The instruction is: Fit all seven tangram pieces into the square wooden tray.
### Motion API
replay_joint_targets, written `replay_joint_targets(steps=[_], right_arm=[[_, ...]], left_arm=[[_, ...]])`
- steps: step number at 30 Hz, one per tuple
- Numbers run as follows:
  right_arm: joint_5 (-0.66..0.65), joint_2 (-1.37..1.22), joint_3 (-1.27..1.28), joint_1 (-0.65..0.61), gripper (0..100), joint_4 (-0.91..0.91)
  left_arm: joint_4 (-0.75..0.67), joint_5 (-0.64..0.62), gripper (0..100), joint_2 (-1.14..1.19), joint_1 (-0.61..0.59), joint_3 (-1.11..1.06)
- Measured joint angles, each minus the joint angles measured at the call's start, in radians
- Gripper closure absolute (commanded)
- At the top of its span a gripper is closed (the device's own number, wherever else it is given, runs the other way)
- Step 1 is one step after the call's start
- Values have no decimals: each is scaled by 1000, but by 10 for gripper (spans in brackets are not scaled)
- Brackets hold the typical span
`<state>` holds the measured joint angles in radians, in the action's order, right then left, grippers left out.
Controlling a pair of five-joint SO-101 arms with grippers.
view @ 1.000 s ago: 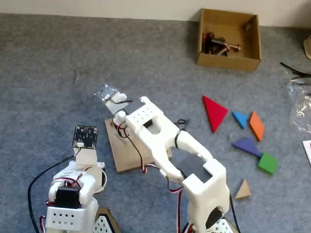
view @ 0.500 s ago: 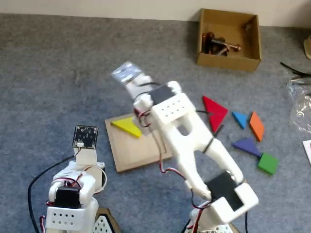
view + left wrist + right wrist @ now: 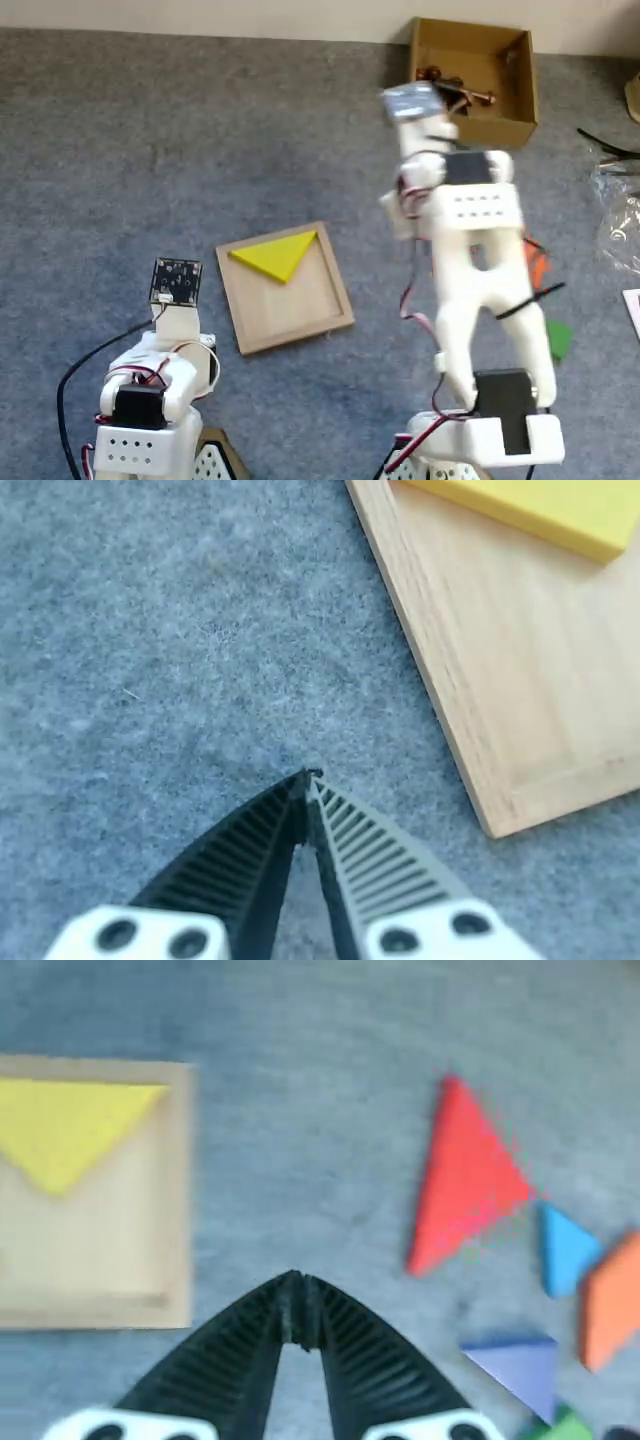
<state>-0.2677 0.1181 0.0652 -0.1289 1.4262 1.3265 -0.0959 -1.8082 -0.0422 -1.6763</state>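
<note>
**One yellow triangle in, the rest loose**

A flat yellow triangle (image 3: pixel 275 255) lies in the pale square wooden tray (image 3: pixel 300 312), its long edge along one rim. The red triangle (image 3: pixel 465 1175), blue triangle (image 3: pixel 565 1250), orange piece (image 3: pixel 610 1300), purple piece (image 3: pixel 515 1365) and green piece (image 3: pixel 568 1428) lie on the grey carpet (image 3: pixel 150 150), well apart from the tray. The left jaws and the right jaws are pressed together, holding nothing.

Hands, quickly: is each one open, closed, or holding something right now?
Left hand: closed, holding nothing.
Right hand: closed, holding nothing.

Left fingers (image 3: pixel 250 842) and right fingers (image 3: pixel 240 1345) pressed together, holding nothing.
</note>
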Motion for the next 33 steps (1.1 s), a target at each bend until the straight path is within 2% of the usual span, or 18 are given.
replay_joint_targets(steps=[6, 10, 12, 17, 22, 27, 30, 33], right_arm=[[-144, 0, 0, 198, 985, -52], [-164, -3, 0, 247, 896, -64], [-167, -37, 0, 245, 859, -64], [-167, -226, 0, 241, 854, -71], [-241, -361, -51, 233, 848, -51], [-258, -402, -137, 232, 768, -43], [-270, -405, -152, 221, 756, -40], [-339, -405, -155, 193, 756, -40]], left_arm=[[0, 0, 995, 0, 0, 0], [0, 0, 995, 0, 0, 0], [0, 0, 995, 0, 0, 0], [0, 0, 995, 0, 0, 0], [0, 0, 995, 0, 0, 0], [0, 0, 995, 0, 0, 0], [0, 0, 995, 0, 0, 0], [0, 0, 995, 0, 0, 0]])
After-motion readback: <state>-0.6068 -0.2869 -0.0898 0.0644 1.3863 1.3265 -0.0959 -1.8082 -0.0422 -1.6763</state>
